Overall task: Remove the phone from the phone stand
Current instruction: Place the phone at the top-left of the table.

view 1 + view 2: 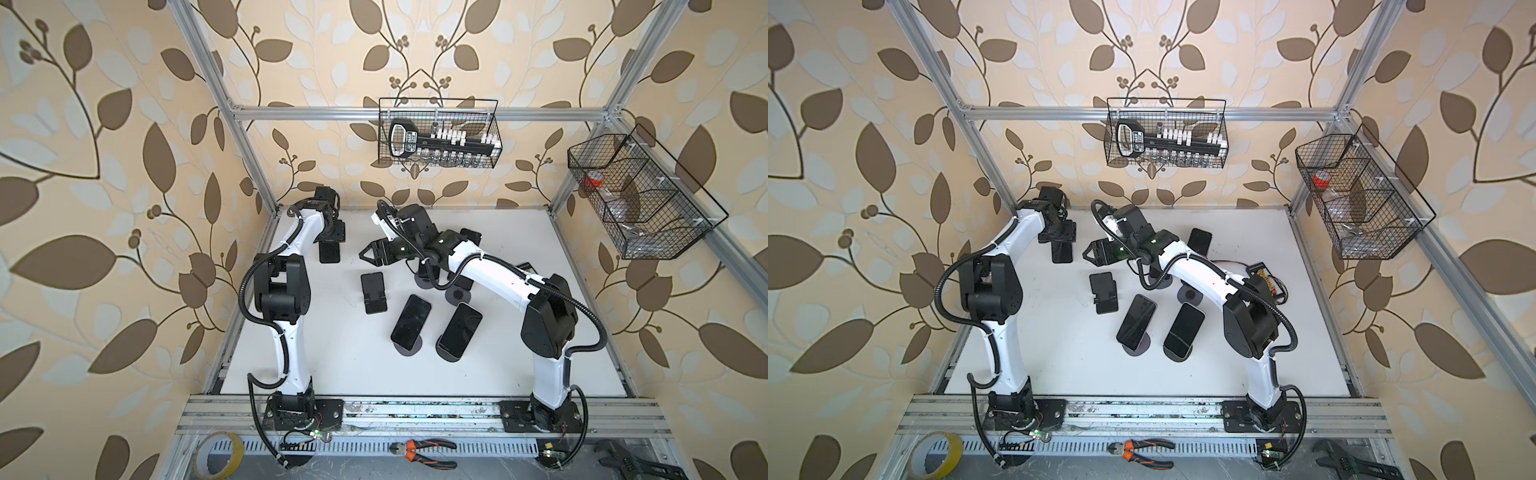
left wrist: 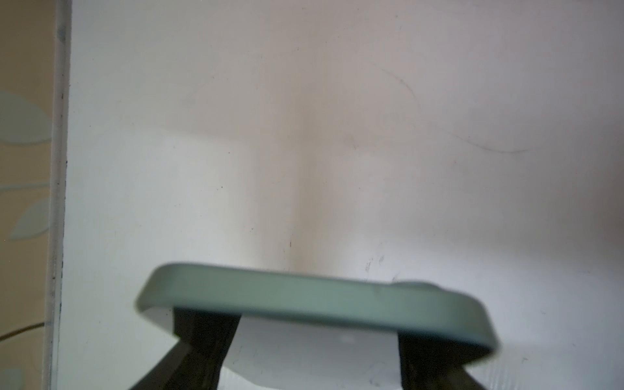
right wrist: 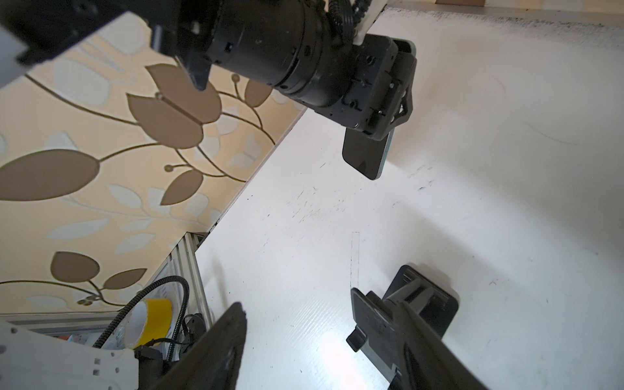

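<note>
left arm point(image 1: 297, 237) reaches to the far side, wrist bent down. left gripper point(image 1: 330, 242) points at the table, jaws clamped across a phone point(image 1: 329, 254). right arm point(image 1: 490, 272) leans in toward centre. right gripper point(image 1: 366, 256) lies level, aimed toward the left arm, jaws apart and empty.

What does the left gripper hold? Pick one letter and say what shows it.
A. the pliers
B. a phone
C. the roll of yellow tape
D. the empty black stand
B: the left gripper is shut on a phone with a dark screen and a pale green edge, while the empty black stand sits apart on the table.
</note>
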